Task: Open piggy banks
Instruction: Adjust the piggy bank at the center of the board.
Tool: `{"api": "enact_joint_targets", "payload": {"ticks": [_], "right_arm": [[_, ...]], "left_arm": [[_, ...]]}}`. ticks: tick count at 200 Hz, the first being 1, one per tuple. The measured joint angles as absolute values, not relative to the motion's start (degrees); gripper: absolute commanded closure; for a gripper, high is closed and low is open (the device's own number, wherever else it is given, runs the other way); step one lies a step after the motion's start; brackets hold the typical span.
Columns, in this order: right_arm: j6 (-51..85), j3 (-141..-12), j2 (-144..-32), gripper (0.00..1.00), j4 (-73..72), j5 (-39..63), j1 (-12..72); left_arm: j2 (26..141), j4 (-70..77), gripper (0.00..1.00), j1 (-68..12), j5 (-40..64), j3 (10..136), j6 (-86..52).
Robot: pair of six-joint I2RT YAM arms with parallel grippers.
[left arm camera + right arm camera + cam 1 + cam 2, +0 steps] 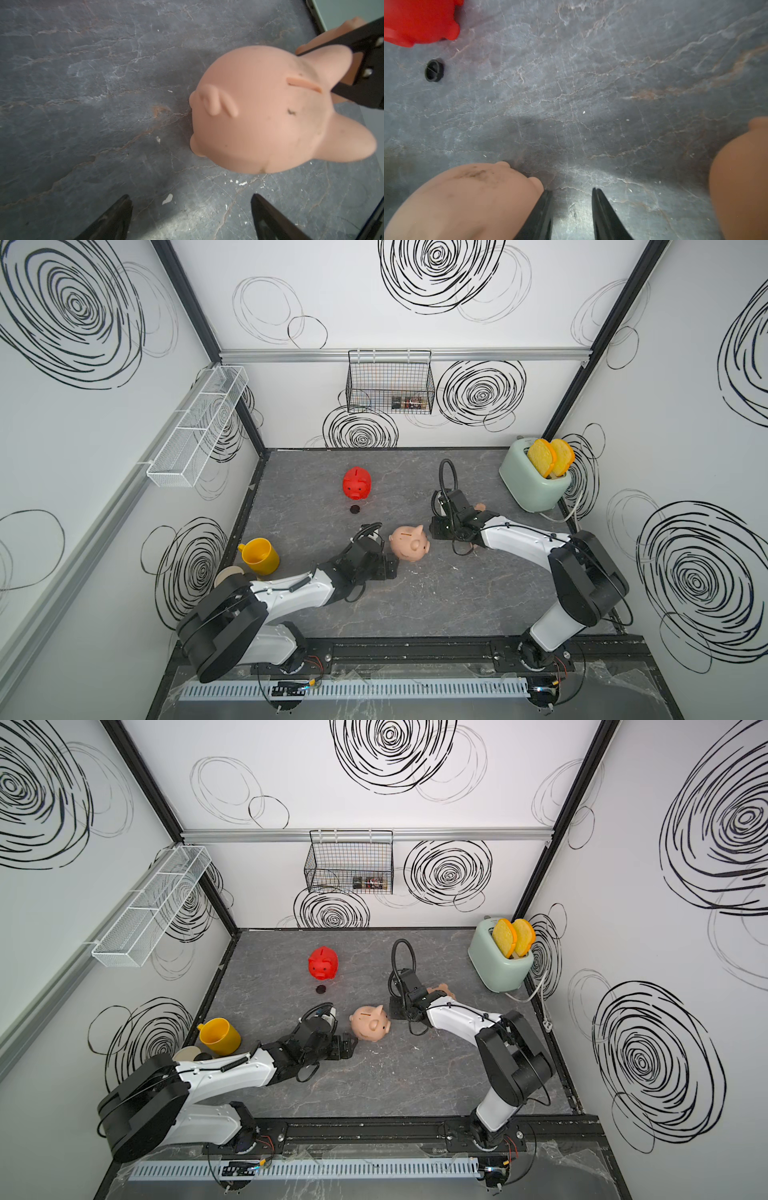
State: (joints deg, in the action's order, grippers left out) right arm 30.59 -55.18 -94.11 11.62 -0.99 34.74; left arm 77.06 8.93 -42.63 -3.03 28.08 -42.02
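Now: bright red plastic pig [356, 484] upper centre, round black plug [355, 509] loose on grey marbled worktop [415, 605] just below, so judged opened. Pale pink plastic pig [409, 542] upright mid-frame, belly hidden; you flank it, left jaws open, right jaws parted, both empty.

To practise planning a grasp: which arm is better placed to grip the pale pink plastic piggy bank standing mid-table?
Left, likely. The left gripper is open wide, with the pale pink plastic piggy bank just ahead, tail toward it. The right gripper, less open, points past the pig's side.
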Motion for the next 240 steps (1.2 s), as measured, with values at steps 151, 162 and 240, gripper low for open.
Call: {"api": "enact_joint_targets", "payload": {"ticks": [151, 162, 240], "right_arm": [[29.7, -51.7, -88.6, 0.61, 14.7, 4.9, 38.4], [29.6, -51.1, -87.7, 0.61, 14.7, 5.5, 38.7], [29.3, -47.0, -87.0, 0.60, 13.7, 6.8, 41.3]], "left_arm": [[79.9, 9.2, 0.05, -38.3, -1.1, 29.9, -42.0], [79.9, 9.2, 0.05, -38.0, -1.0, 29.9, -42.0], [73.3, 9.5, 0.05, -35.2, -0.4, 26.8, -42.0]]}}
